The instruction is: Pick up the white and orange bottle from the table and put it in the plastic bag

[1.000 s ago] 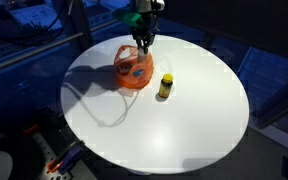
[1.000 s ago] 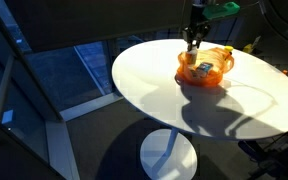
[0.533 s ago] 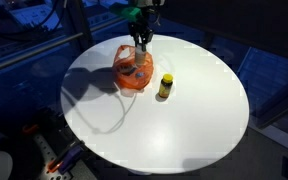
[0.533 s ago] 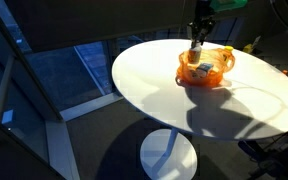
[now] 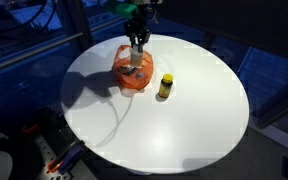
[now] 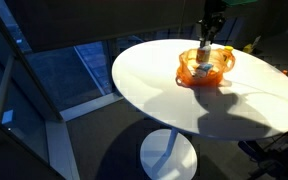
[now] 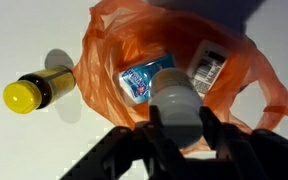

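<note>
My gripper (image 7: 177,128) is shut on the white and orange bottle (image 7: 175,105), seen from above as a pale round top between the two dark fingers. It hangs over the open mouth of the orange plastic bag (image 7: 104,55). In both exterior views the gripper (image 5: 136,50) (image 6: 205,50) holds the bottle (image 5: 135,62) (image 6: 204,58) upright right above the bag (image 5: 123,74) (image 6: 188,74) on the round white table (image 5: 184,130). Inside the bag lie a blue packet (image 7: 144,78) and a small white labelled item (image 7: 208,68).
A small bottle with a yellow cap (image 5: 165,86) stands on the table just beside the bag; it also shows in the wrist view (image 7: 29,93). The table edge (image 6: 134,100) drops to a dark floor, with windows around.
My gripper has moved a little up and sideways with the bottle, over the bag's open mouth. The bag and the yellow-capped bottle have not moved.
</note>
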